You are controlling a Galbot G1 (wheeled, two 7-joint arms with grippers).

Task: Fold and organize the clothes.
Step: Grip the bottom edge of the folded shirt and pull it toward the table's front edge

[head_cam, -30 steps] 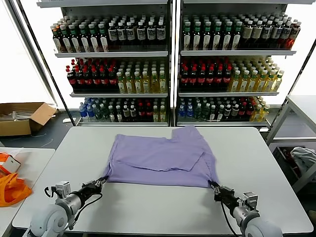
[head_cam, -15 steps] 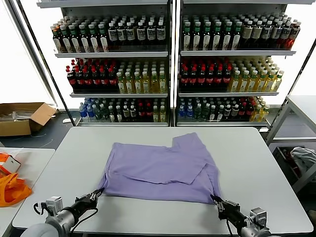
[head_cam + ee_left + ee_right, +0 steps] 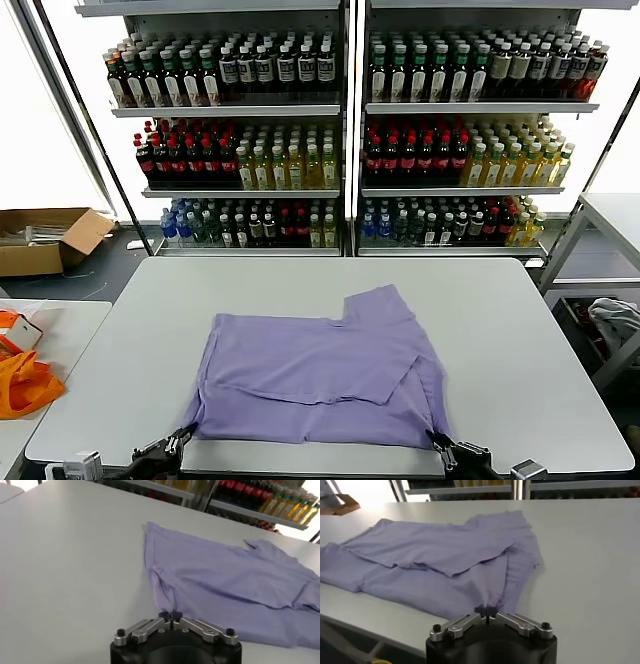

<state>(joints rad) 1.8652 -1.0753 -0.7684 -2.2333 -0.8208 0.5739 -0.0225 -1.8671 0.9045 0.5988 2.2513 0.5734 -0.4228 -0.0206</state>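
Note:
A lavender T-shirt lies partly folded on the grey table, its near hem at the front edge. My left gripper is shut on the shirt's near left corner, and the left wrist view shows that gripper pinching the fabric. At the near right corner my right gripper is shut on the cloth; in the right wrist view its tips clamp the hem of the shirt. One sleeve points toward the shelves.
Shelves of bottles stand behind the table. An orange fabric item lies on a side table at the left, a cardboard box on the floor beyond it. A grey-white cloth bundle sits at the right.
Both grippers have pulled back toward the table's front edge, dragging the shirt with them. Their arms have almost left the head view.

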